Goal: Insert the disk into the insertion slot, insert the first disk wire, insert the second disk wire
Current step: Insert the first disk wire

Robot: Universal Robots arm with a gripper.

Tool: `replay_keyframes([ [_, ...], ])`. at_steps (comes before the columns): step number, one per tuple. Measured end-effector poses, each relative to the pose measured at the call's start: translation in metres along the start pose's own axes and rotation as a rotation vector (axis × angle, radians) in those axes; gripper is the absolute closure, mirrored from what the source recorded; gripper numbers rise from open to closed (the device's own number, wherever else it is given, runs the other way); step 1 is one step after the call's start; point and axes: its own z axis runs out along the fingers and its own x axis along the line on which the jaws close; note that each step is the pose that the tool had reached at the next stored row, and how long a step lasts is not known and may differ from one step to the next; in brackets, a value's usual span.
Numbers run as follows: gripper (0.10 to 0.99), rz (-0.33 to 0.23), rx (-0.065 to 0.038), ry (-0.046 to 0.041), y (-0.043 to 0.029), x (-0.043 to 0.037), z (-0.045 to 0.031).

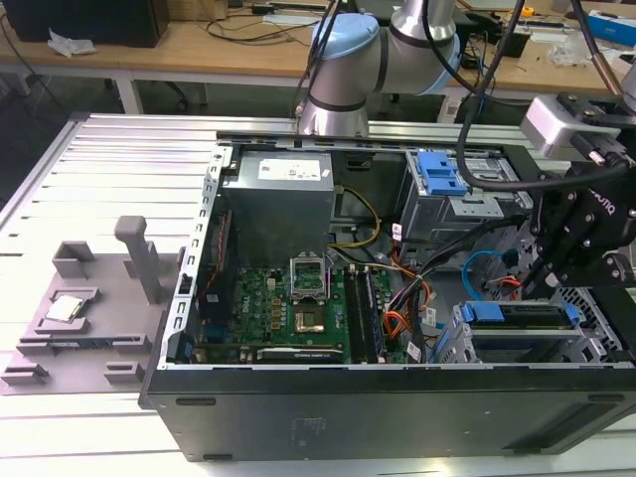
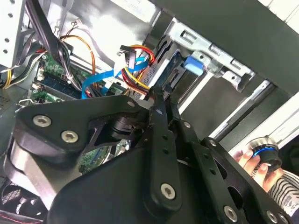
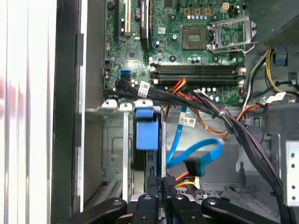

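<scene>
Second wrist view is showing my gripper (image 2: 162,93) sitting pinched narrow, tips resting right at the first disk wire (image 2: 138,70) just beside the disk (image 2: 193,65); can't tell if I'm actually gripping its plug. First wrist view is showing the disk sitting inside the insertion slot (image 3: 114,158), with the second disk wire (image 3: 198,151) looping near the disk.

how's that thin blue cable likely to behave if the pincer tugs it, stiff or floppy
Probably floppy: the blue cable curves in a loose loop, so it would likely bend rather than push straight. It looks thin, so likely light. Its dark plug sits beside the orange-red wire bundle, so a tug might snag there.
</scene>
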Motion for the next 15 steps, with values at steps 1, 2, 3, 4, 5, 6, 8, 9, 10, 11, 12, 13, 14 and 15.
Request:
replay_keyframes([
  [1,0.922,0.0,0.0,0.0001,-0.0022,0.0003,0.0015],
  [2,0.922,0.0,0.0,0.0001,-0.0028,0.0008,0.0027],
  [3,0.922,0.0,0.0,-0.0001,-0.0035,0.002,0.0048],
  [4,0.922,0.0,-0.001,0.0,-0.0041,0.0026,0.0064],
  [5,0.922,0.0,-0.001,0.0,-0.0044,0.0027,0.0073],
  [6,0.922,0.0,0.0,0.0001,-0.0049,0.0029,0.0085],
  [8,0.922,0.0,0.0,0.0001,-0.0054,0.0032,0.0093],
  [9,0.922,0.0,0.0,0.0,-0.0059,0.0037,0.0099],
  [10,0.922,0.0,-0.001,-0.0001,-0.0064,0.004,0.0106],
  [11,0.922,0.0,-0.001,0.0,-0.0071,0.0046,0.0115],
  [12,0.922,0.0,0.0,0.0001,-0.0076,0.0049,0.0122],
  [13,0.922,0.0,-0.001,0.0,-0.0081,0.0051,0.0127],
  [14,0.922,0.0,-0.001,0.0002,-0.0086,0.0053,0.0131],
  [15,0.922,0.0,-0.001,0.0001,-0.0094,0.0055,0.0137],
])
